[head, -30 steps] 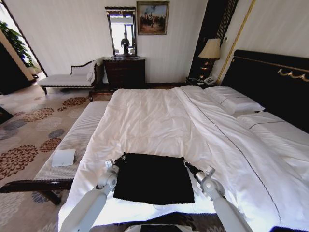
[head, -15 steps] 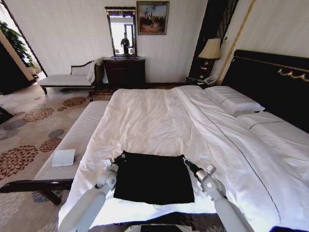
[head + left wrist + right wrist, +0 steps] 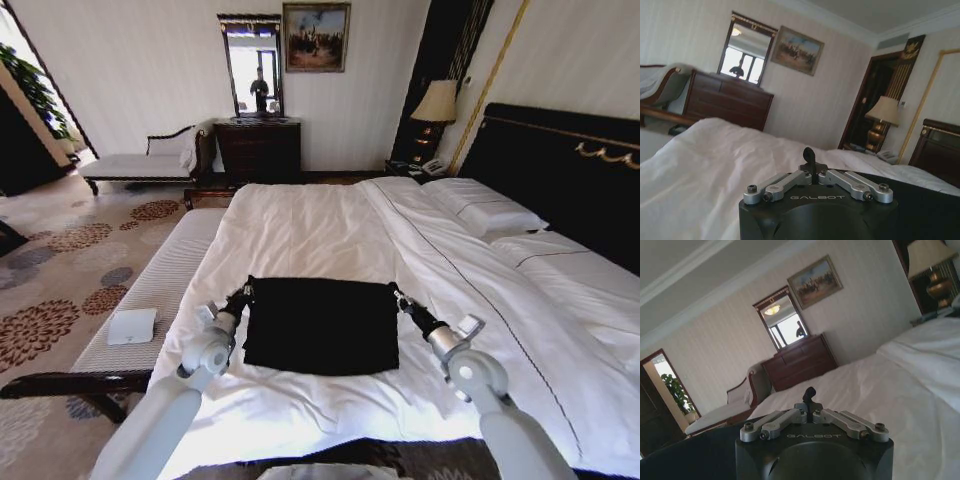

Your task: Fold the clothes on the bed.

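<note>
Black T-shirt (image 3: 321, 325), one; two hands (image 3: 246, 291) (image 3: 400, 297) pinching corners.

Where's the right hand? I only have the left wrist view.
Observer: The right hand is at the top right corner of the black T-shirt, which hangs as a flat rectangle above the bed.
Operator: And my left hand relative to the shirt?
Observer: The left hand is at the top left corner, about level with the right one.
</note>
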Robot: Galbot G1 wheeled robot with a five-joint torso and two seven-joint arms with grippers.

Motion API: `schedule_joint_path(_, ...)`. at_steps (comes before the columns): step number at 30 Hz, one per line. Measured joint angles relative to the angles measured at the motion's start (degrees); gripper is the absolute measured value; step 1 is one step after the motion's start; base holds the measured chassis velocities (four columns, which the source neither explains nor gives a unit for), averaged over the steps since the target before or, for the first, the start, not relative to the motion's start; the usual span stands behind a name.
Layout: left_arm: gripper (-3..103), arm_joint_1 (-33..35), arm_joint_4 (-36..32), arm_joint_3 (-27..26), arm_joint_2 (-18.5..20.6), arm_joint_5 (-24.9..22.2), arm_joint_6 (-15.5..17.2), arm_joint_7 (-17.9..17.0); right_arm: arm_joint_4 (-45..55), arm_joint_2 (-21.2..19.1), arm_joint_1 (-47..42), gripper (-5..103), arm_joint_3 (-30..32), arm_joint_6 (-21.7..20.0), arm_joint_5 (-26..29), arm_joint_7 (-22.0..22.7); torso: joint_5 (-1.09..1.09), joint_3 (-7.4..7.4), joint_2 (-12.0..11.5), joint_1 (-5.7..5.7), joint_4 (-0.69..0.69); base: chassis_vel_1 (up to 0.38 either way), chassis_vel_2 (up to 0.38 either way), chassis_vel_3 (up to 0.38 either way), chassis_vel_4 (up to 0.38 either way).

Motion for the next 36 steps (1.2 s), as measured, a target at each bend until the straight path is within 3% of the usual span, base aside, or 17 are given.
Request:
schedule_joint_path(7, 1, -4.08, -4.6, -0.23, 5.66, -3.42, 0.31, -0.8, 5.76, -4.32, 0.9, 0, 4.89, 0.21, 1.99, 1.36, 0.01, 0.0, 0.0, 0.0, 0.02, 0.0, 0.0, 0.0, 0.0)
schedule_joint_path(14, 1, -4.25, -6.17, -0.28, 5.94, -3.99, 0.46, -1.61, 7.79, -5.18, 0.54, 0, 6.33, 0.25, 2.14, 1.77, 0.01, 0.0, 0.0, 0.0, 0.01, 0.0, 0.0, 0.0, 0.0)
schedule_joint_path(22, 1, 0.81, -8.8, -3.08, 7.03, -4.07, 0.52, -2.06, 9.04, -5.19, -0.89, 0, 7.81, 0.26, 2.37, 1.97, 0.01, 0.0, 0.0, 0.0, 0.02, 0.0, 0.0, 0.0, 0.0)
schedule_joint_path(36, 1, 11.83, -13.68, -9.0, 3.87, -1.54, -0.07, -2.11, 11.54, -1.56, -6.93, 0, 6.47, 0.58, -0.7, 1.62, 0.01, 0.0, 0.0, 0.0, 0.02, 0.0, 0.0, 0.0, 0.0)
